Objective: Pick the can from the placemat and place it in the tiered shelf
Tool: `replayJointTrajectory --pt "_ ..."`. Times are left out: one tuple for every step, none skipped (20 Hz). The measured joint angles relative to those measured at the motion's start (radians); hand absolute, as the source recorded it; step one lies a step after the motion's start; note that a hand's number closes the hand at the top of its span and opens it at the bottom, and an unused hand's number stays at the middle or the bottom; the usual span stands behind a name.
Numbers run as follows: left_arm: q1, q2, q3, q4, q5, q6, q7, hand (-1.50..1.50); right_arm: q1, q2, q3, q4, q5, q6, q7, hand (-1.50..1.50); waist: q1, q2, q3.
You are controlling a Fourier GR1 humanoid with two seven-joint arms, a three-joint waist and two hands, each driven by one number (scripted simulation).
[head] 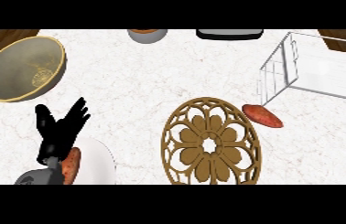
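Observation:
The round brown openwork placemat (210,147) lies at the lower middle of the counter, and nothing stands on it. No can shows anywhere in the head view. The white wire tiered shelf (297,70) stands at the upper right, tilted towards the edge of the view. My left hand (59,130) rests at the lower left with its fingers straight and spread upward, holding nothing. It is well to the left of the placemat. My right hand does not appear.
A large brass-coloured bowl (28,67) sits at the upper left. A reddish sweet potato (262,115) lies between placemat and shelf. A white plate (98,161) with another reddish piece (70,166) sits beside my left forearm. A grey bowl (147,34) and a dark appliance (228,34) line the far edge.

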Motion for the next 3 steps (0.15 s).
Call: replayJointTrajectory --pt "0.0 -0.006 -0.002 0.001 0.001 -0.001 -0.004 0.0 0.014 -0.022 -0.014 0.024 -0.011 0.022 -0.009 -1.5 0.001 0.0 0.0" --pt "-0.001 -0.011 -0.006 -0.008 -0.001 0.006 0.004 0.0 0.027 -0.038 -0.024 0.044 -0.02 0.038 -0.025 -1.5 0.002 0.001 0.0" --pt "-0.003 -0.012 -0.005 -0.013 0.0 0.009 0.011 0.0 0.043 -0.058 -0.033 0.062 -0.028 0.062 -0.042 -1.5 0.003 0.001 0.0"
